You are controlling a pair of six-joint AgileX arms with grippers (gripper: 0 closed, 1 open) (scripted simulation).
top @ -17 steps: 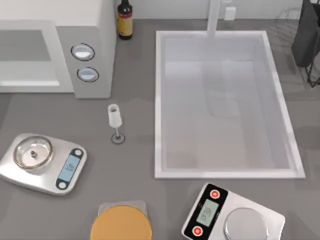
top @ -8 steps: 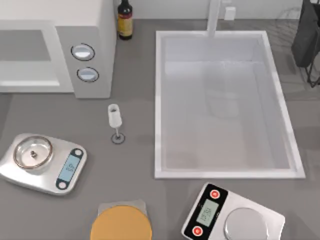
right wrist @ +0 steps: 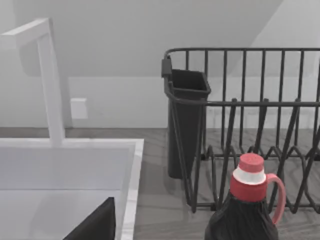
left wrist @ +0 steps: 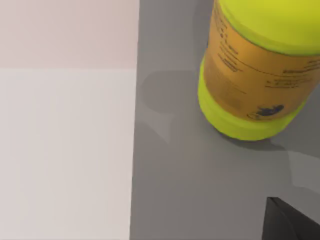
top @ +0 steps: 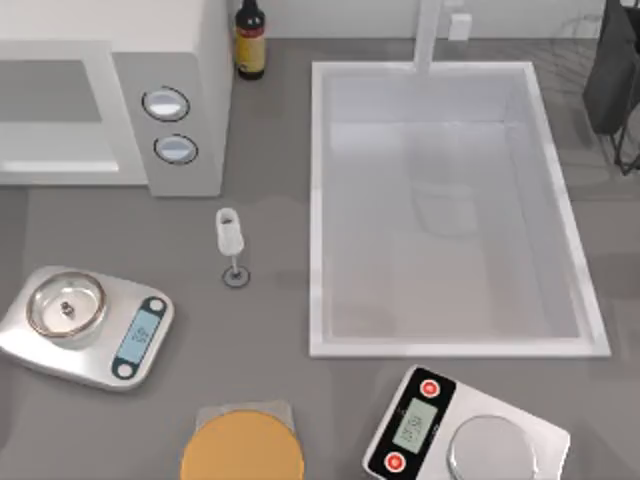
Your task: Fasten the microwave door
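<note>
Nearest us, scales point(top: 85, 325) sit on the surface point(top: 270, 200). Beyond, at far left, the microwave point(top: 120, 100) stands; its door point(top: 55, 115) looks stiff and hinged, best pushed at the free edge. We cannot tell either gripper's state.

Bare counter fronts the microwave door point(top: 55, 105); a wine glass point(top: 230, 235) and kitchen scale point(top: 85, 325) stand just this side of it.
</note>
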